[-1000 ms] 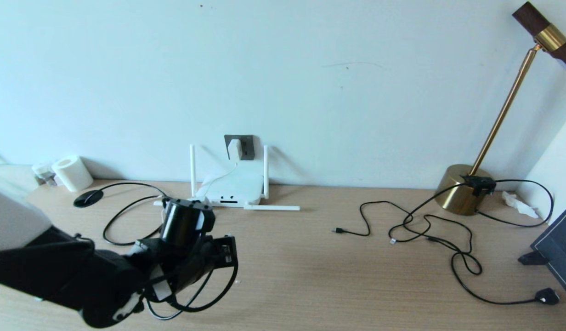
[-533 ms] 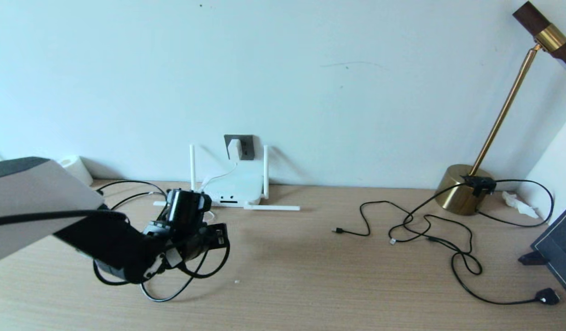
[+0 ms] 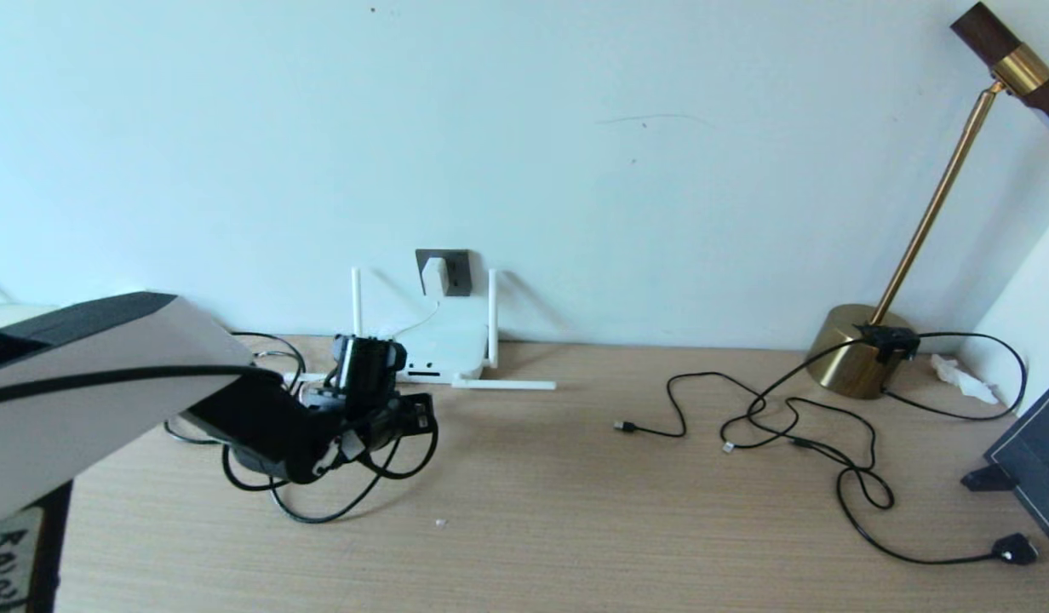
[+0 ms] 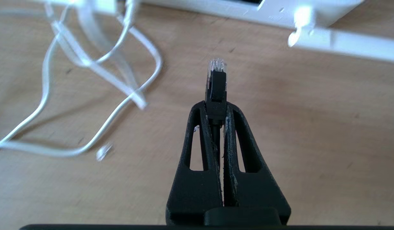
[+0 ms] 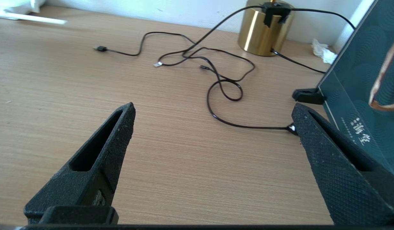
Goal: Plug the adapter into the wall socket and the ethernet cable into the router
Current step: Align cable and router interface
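Note:
The white adapter (image 3: 435,275) sits plugged into the dark grey wall socket (image 3: 458,272), and its thin white cord (image 3: 414,323) drops to the router (image 3: 439,347). The router lies flat on the desk against the wall, two antennas upright and two lying flat, one out to each side. My left arm (image 3: 278,430) reaches in low just in front of the router. My left gripper (image 4: 216,107) is shut on the ethernet cable's plug (image 4: 216,80); its clear tip points at the router's edge (image 4: 280,11), a short gap away. My right gripper (image 5: 213,107) hangs open over bare desk.
Loose white cords (image 4: 88,64) lie on the desk beside the held plug. Thin black cables (image 3: 788,426) sprawl at the right, ending in a black plug (image 3: 1014,549). A brass lamp base (image 3: 852,362) and a dark box (image 3: 1035,460) stand at the far right.
My left arm has moved away from me and slightly right, toward the router, carrying the ethernet plug. It now hides the white roll at the back left.

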Robot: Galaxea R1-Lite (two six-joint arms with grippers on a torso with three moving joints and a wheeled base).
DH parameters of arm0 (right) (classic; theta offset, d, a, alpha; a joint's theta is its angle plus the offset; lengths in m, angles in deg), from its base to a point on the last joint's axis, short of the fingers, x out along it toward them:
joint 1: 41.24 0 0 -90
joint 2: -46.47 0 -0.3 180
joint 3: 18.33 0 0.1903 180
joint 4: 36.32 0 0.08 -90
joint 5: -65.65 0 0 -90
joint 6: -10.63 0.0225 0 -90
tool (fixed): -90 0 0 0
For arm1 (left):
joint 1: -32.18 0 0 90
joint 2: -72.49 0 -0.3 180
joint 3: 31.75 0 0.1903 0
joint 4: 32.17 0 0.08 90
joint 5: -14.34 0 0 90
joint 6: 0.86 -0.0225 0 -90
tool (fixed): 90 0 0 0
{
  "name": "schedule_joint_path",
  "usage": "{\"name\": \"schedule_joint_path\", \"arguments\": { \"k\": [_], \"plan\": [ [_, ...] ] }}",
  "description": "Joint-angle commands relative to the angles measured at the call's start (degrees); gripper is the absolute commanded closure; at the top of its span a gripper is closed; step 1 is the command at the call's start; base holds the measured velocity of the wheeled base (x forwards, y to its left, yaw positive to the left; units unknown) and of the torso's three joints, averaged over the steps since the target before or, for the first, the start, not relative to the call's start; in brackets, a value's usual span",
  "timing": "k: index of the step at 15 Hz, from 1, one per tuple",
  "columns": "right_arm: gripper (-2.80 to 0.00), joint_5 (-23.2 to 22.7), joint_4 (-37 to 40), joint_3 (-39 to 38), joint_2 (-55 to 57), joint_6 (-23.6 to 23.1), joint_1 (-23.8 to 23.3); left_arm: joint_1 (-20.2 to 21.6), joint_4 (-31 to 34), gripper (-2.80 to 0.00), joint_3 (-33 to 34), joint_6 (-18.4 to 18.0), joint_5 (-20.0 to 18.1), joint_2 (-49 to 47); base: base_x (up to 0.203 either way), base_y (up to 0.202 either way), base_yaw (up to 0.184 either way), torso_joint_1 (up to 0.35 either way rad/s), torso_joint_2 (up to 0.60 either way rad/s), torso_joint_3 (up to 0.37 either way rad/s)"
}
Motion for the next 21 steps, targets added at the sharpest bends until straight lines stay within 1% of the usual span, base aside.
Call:
{"name": "schedule_joint_path", "arguments": {
  "k": [1, 14, 17, 21],
  "plan": [
    [-2.80, -0.03, -0.01, 0.00, 0.09, -0.06, 0.05, 0.29, -0.19, 0.00, -1.79, 0.07, 0.23, -2.01, 0.000, 0.000, 0.000, 0.000, 0.00, 0.000],
    [-2.80, -0.03, -0.01, 0.00, 0.09, -0.06, 0.05, 1.78, -0.12, 0.00, -6.24, -0.70, -0.03, -4.30, 0.000, 0.000, 0.000, 0.000, 0.00, 0.000],
    [-2.80, -0.03, -0.01, 0.00, 0.09, -0.06, 0.05, 1.78, -0.19, 0.00, -6.28, -1.25, -1.30, -4.14, 0.000, 0.000, 0.000, 0.000, 0.00, 0.000],
    [-2.80, -0.03, -0.01, 0.00, 0.09, -0.06, 0.05, 1.87, -0.19, 0.00, -6.28, -1.25, -1.71, -4.21, 0.000, 0.000, 0.000, 0.000, 0.00, 0.000]
  ]
}}
